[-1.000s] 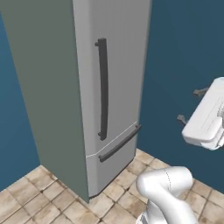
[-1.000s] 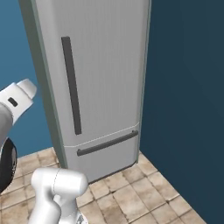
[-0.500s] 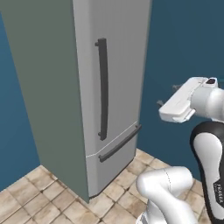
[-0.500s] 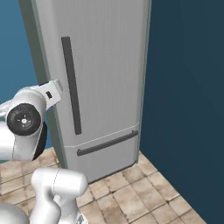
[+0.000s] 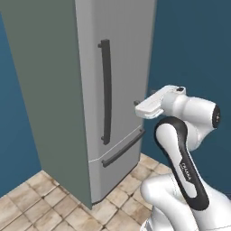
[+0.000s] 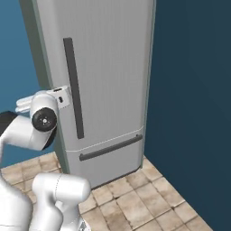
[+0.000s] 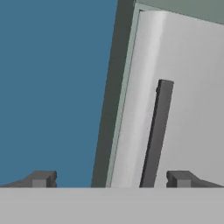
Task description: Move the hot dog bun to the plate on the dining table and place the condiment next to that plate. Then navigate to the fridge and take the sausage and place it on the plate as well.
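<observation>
The tall grey fridge [image 5: 122, 54] [image 6: 108, 63] stands closed in front of me, with a long dark vertical handle [image 5: 105, 90] [image 6: 74, 88] on its upper door. My gripper [image 5: 143, 99] is raised in front of the door's right edge, about level with the handle's middle and clear of the door. In the hand view the gripper [image 7: 111, 179] is open with nothing between its fingertips [image 7: 41, 178]. The door handle [image 7: 155, 135] rises between them, further off. The hot dog bun, plate, dining table, condiment and sausage are out of view.
A lower drawer with a horizontal dark handle [image 5: 122, 148] [image 6: 110, 148] sits under the upper door. Dark blue walls [image 6: 194, 90] flank the fridge on both sides. Beige floor tiles [image 5: 40, 203] lie in front of it.
The arm has swung up and in from the picture's edge. The hand now points at the fridge door near its handle. The fridge has not changed.
</observation>
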